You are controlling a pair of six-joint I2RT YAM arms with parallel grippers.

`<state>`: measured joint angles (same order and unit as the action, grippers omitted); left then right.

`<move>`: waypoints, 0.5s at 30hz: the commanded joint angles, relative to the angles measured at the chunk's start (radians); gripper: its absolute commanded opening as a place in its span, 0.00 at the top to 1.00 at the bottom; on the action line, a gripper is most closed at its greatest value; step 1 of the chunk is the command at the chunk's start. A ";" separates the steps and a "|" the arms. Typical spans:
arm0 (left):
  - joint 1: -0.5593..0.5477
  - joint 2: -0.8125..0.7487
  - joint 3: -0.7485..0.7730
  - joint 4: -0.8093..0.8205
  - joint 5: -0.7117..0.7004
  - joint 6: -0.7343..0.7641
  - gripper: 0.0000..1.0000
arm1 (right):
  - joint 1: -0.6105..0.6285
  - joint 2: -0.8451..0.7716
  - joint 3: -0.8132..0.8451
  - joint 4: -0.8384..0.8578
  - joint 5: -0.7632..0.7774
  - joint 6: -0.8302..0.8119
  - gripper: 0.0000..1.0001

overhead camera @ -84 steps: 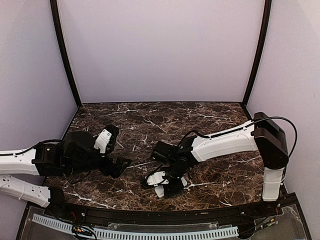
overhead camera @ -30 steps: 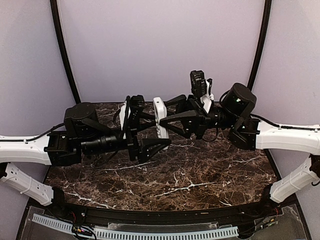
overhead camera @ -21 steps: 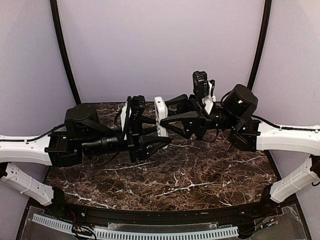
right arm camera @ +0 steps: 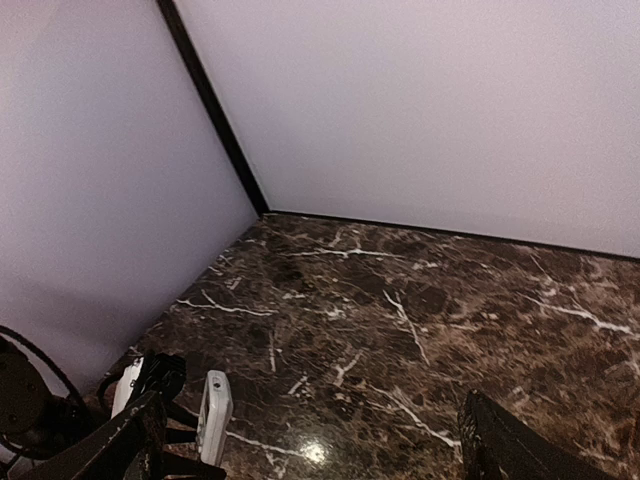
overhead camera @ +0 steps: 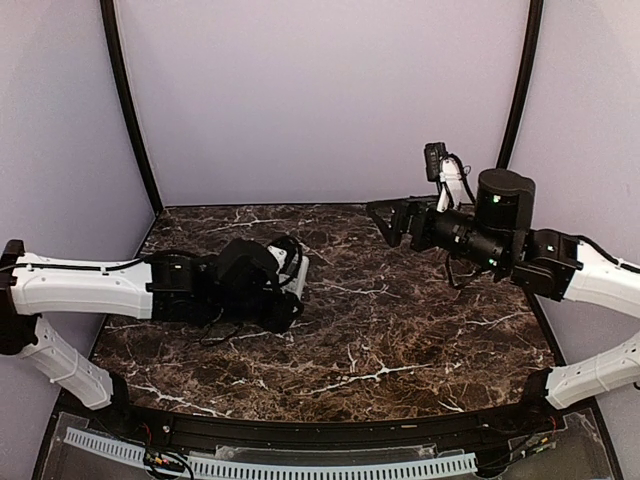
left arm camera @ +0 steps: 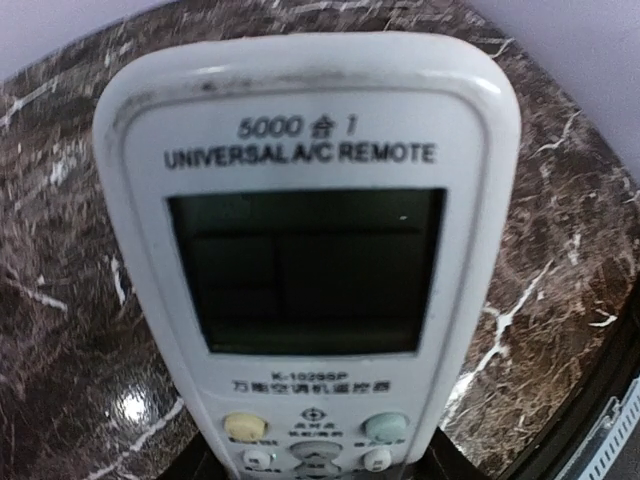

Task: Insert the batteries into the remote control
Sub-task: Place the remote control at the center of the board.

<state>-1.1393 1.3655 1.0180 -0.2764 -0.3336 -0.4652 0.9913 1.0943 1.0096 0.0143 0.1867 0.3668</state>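
The white remote control (left arm camera: 310, 250) fills the left wrist view, face up, with its dark screen and coloured buttons showing. My left gripper (left arm camera: 315, 468) is shut on its lower end. In the top view the left gripper (overhead camera: 288, 304) holds the remote (overhead camera: 299, 262) low over the table's left middle. In the right wrist view the remote (right arm camera: 214, 415) shows edge-on at the lower left. My right gripper (overhead camera: 386, 222) is raised at the back right, open and empty, well apart from the remote. Both of its fingers (right arm camera: 510, 445) show in the right wrist view. The batteries are out of view.
The dark marble table (overhead camera: 400, 320) is ringed by plain lilac walls (overhead camera: 320, 100) with black corner posts (overhead camera: 128, 110). A black rail (overhead camera: 320, 430) runs along the near edge.
Both arms held the remote together in the air; now my left arm holds it alone. My right gripper has let go, opened and drawn back to the right.
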 commanded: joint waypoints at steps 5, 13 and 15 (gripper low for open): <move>0.048 0.226 0.062 -0.190 0.128 -0.274 0.78 | -0.015 -0.017 -0.042 -0.377 0.347 0.146 0.01; 0.164 0.355 0.114 -0.206 0.222 -0.301 0.81 | -0.018 0.055 -0.015 -0.492 0.299 0.142 0.01; 0.167 0.394 0.138 -0.225 0.229 -0.289 0.79 | -0.018 0.064 -0.009 -0.493 0.286 0.132 0.01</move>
<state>-0.9867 1.6993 1.1156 -0.4454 -0.1448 -0.7406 0.9779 1.1431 0.9791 -0.4381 0.4747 0.5034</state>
